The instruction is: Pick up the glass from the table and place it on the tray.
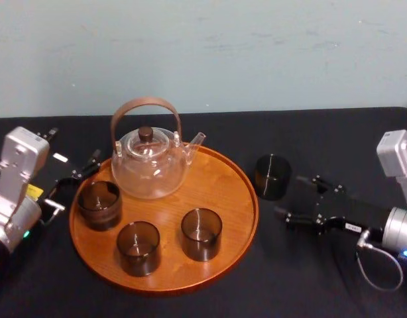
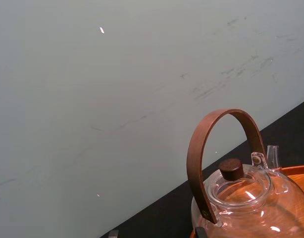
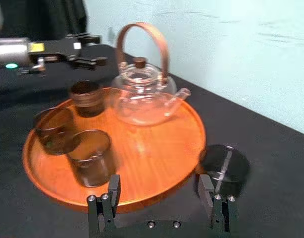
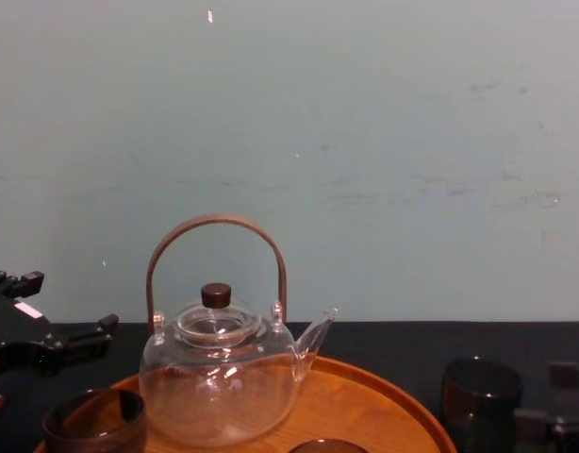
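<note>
Glass [image 1: 272,176] stands just ahead of spread jaws of right gripper [image 1: 291,197].

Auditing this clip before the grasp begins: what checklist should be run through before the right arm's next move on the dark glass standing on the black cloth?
1. Dark smoked cylindrical glass upright on the black-cloth table: ok.
2. Right gripper open and facing the glass: ok.
3. Glass centred between that gripper's fingers: not ok; in the right wrist view it sits ahead of one finger.
4. Gap between the glass and the rim of the round orange-brown wooden tray: cannot tell.
5. Bare wood on the tray near the glass for landing: ok.
6. Left gripper parked at the tray's left, off the path: ok.
</note>
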